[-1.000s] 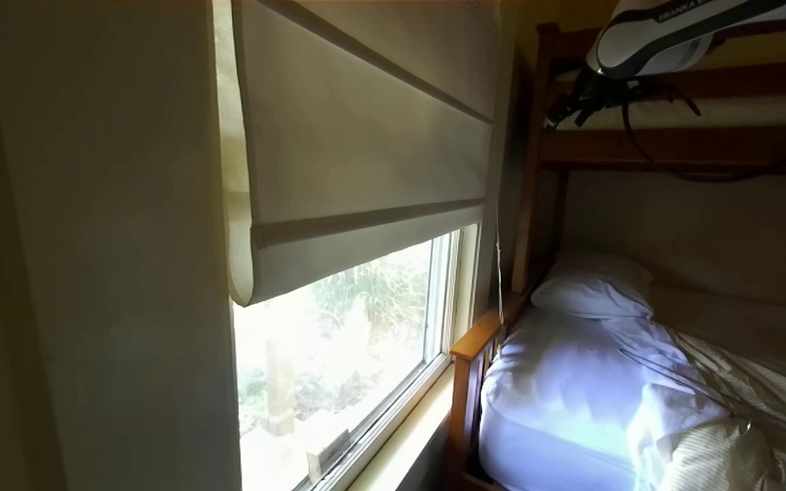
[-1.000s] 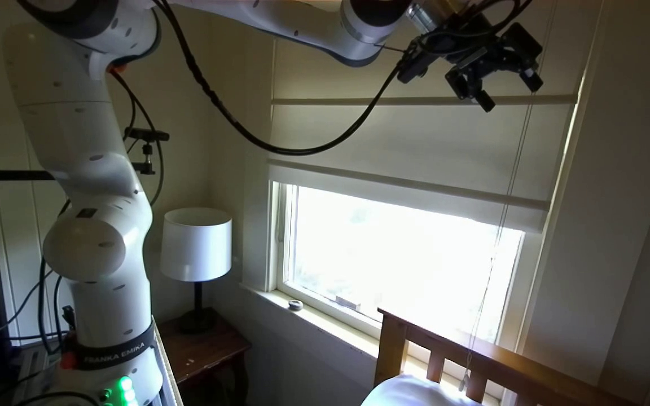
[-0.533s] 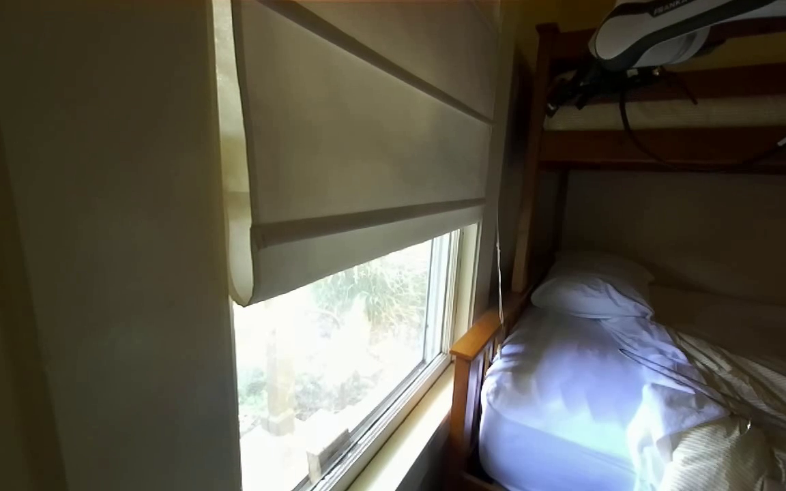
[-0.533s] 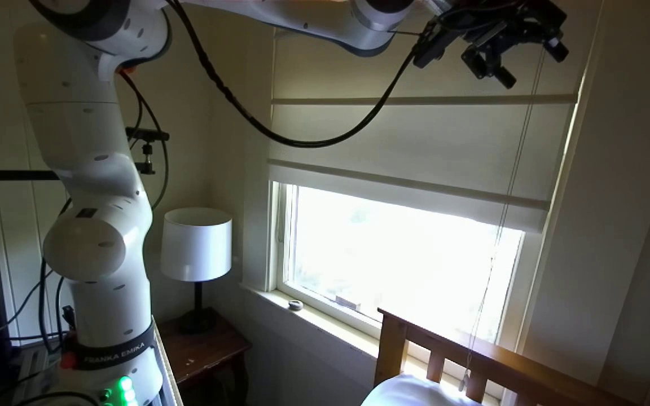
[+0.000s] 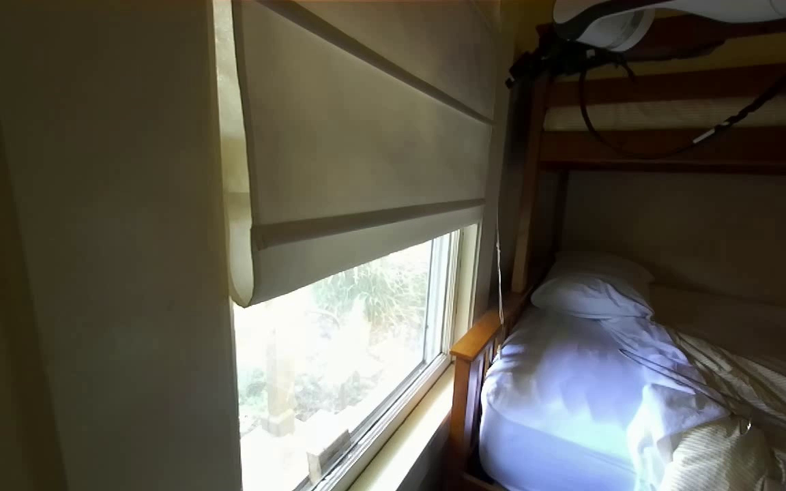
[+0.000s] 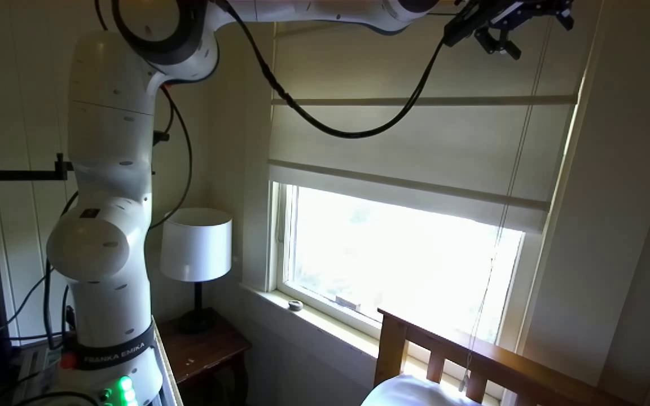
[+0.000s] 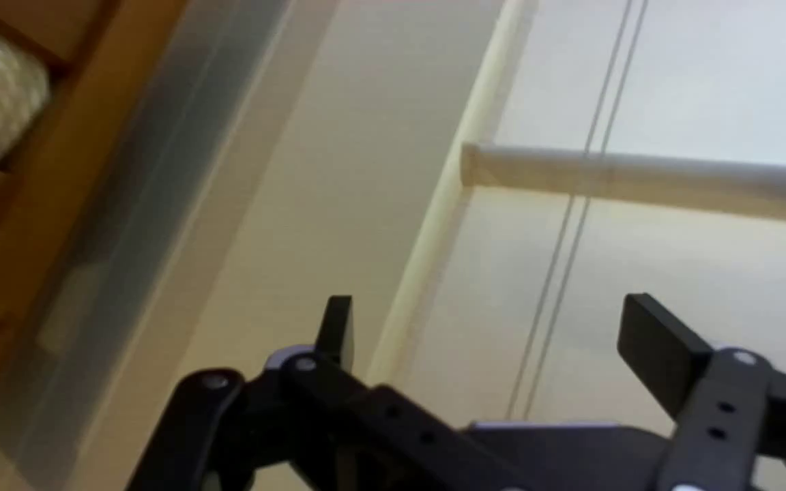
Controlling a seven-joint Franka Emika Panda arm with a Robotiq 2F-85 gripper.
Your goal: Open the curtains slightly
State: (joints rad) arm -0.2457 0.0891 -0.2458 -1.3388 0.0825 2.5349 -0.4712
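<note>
One beige shade [image 6: 443, 141] beyond the claw [image 7: 500, 339]

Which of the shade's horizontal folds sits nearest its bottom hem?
The lowest fold on the window shade: it runs just above the hem in both exterior views, while the next fold up lies much higher.

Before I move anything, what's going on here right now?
The robot arm has its tool open, up high by the beige window shade, with nothing in its grasp. In the wrist view, a pair of thin cords shows between the open fingers, yet they are not clamped; they hang in front of the shade. The shade covers the upper part of the window and leaves the lower part bare. My guess is that the tool will go for the cords next.
</note>
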